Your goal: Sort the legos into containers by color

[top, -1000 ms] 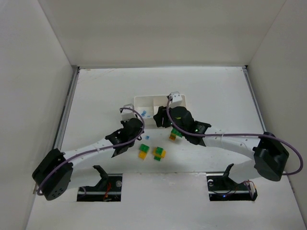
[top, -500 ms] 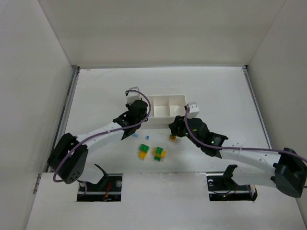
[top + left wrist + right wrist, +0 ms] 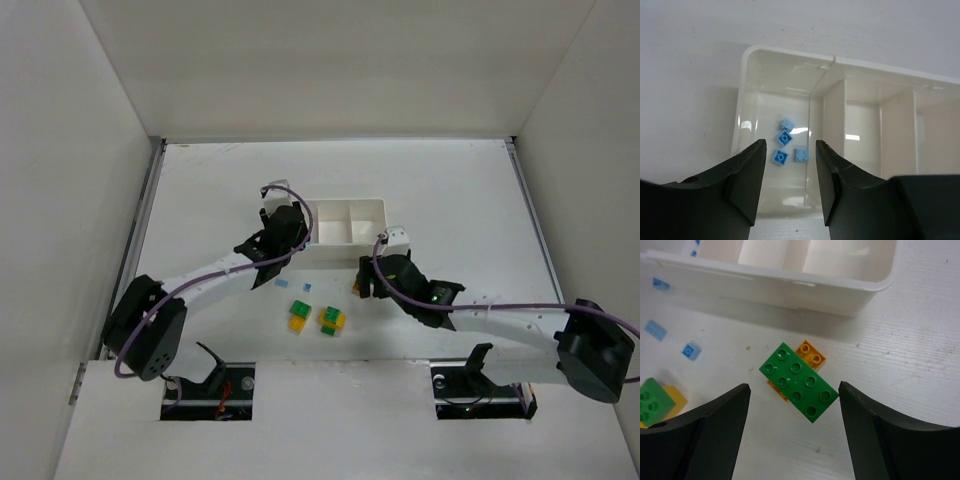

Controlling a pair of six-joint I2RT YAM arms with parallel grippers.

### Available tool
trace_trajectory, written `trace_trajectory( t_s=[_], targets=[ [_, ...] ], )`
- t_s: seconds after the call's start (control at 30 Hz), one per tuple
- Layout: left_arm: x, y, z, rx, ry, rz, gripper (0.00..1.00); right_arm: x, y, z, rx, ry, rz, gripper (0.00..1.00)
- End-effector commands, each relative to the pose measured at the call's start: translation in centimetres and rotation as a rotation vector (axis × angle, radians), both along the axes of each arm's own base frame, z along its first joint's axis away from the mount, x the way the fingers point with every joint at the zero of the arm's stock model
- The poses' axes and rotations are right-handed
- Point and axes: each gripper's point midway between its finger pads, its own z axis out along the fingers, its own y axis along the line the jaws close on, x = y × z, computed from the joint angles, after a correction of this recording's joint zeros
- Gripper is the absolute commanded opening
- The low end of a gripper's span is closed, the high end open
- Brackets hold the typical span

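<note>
As green brick (image 3: 797,382) sat askew on orange brick (image 3: 810,354), mid-frame: judged light, rigid, slick; pinch across long sides; right hand (image 3: 792,390) spread, empty; left hand (image 3: 789,145) parted, empty.

tiny legos (image 3: 788,142) in tray (image 3: 746,100), stacked legos (image 3: 797,381) before it (outside)

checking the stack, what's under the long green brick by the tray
An orange brick lies under the green brick, showing at its far corner and left edge; the rest is covered.
</note>
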Motion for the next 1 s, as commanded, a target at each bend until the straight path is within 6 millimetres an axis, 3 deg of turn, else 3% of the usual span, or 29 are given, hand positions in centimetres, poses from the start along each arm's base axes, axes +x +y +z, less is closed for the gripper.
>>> trace_trajectory(
  t_s=[0.0, 0.2, 0.5, 0.57, 0.67, 0.8, 0.97],
  targets=[
    [-2.0, -0.9, 2.4, -0.074, -0.053, -0.053, 0.42, 0.6, 1.2, 1.2, -0.05, -0.021, 0.052, 0.79],
    [-5.7, -1.2, 1.4, -0.126, -0.008, -0.097, 0.42, 1.1, 2.4, 0.6, -0.12, -0.012, 0.118, 0.8],
    [-8.2, -2.2, 2.7, -0.189, -0.025, -0.161, 0.42, 1.6, 3.0, -1.5, -0.187, 0.05, 0.14, 0.67],
    [-8.5, -2.1, 2.9, -0.195, -0.032, -0.166, 0.42, 1.6, 2.8, -1.5, -0.188, 0.06, 0.133, 0.61],
    [-8.9, -1.8, 3.6, -0.217, -0.043, -0.164, 0.42, 2.0, 2.5, -1.4, -0.182, 0.068, 0.112, 0.41],
    [-9.6, -1.7, 4.9, -0.263, -0.072, -0.169, 0.42, 2.6, 2.0, 1.3, -0.079, 0.024, 0.044, 0.27],
    [-10.1, -3.1, 7.7, -0.35, -0.123, -0.21, 0.45, 3.3, 1.6, 7.5, 0.139, -0.073, 0.007, 0.23]
  ],
)
